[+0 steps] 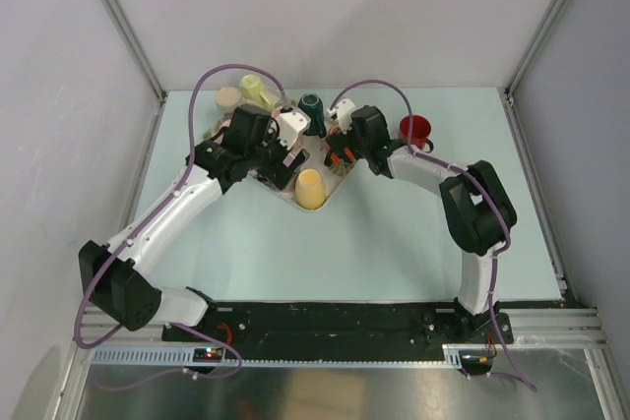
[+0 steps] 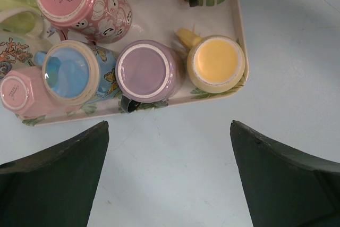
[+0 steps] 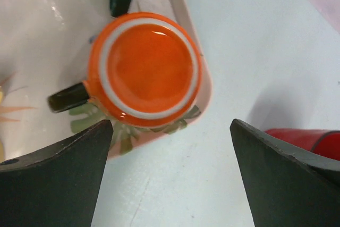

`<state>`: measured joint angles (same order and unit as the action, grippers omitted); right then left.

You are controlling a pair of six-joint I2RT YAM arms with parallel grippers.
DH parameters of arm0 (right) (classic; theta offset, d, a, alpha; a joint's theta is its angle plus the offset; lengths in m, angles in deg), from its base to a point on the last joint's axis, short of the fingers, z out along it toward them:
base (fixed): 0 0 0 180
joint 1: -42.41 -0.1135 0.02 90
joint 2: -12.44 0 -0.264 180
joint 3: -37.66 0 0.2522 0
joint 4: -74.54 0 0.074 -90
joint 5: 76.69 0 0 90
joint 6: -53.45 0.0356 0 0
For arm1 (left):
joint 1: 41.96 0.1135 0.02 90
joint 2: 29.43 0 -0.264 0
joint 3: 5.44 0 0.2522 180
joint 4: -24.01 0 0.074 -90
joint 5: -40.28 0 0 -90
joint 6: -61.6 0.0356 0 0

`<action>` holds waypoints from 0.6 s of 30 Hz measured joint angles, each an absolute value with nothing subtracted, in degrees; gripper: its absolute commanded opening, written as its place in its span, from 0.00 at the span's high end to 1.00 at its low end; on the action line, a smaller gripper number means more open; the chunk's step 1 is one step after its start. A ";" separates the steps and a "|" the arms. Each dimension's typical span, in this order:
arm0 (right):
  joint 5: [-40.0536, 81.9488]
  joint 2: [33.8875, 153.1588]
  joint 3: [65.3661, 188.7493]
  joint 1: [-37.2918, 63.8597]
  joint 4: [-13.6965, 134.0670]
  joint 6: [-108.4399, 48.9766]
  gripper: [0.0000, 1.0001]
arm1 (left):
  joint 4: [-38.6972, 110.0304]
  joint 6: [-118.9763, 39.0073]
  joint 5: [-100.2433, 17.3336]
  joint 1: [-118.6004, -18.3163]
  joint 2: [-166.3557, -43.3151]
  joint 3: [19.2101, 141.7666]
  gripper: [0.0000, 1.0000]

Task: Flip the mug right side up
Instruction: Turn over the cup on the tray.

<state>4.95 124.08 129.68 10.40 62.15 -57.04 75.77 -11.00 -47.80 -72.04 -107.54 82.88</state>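
Since every mug in view with its base showing is upside down and neither arm holds anything, the turning looks not yet begun; the whole of it is left: grasp, lift, flip and set down. Nearest the bases, the tabletop (image 1: pixel 394 243) is bare pale blue. The right gripper (image 3: pixel 171 126) hangs with its jaws wide apart and nothing between them. Just beyond its fingertips, slightly toward its left finger, stands the orange mug (image 3: pixel 143 67), base up at the tray's edge, its dark handle pointing left in that wrist view; it is apart from both fingers. I judge this the likeliest mug for the task, though the pictures do not settle which one is meant. The left gripper (image 2: pixel 169 126) is likewise spread and empty, over bare tabletop short of the tray (image 2: pixel 159 19). Ahead of it, along the near rim, sit the purple mug (image 2: pixel 144 72) and yellow mug (image 2: pixel 215 63), both inverted. Farther right, off the tray, a red mug (image 1: pixel 414 129) stands alone.
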 measured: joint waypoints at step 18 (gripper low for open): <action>27.44 120.99 129.64 15.45 54.37 -28.36 0.01 | 75.64 -11.00 -47.83 -72.04 -107.56 82.88 0.00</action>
<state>27.44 120.99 129.64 15.45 54.37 -28.36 75.64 -11.00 -47.83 -72.04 -107.56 82.88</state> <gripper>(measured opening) 0.975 0.996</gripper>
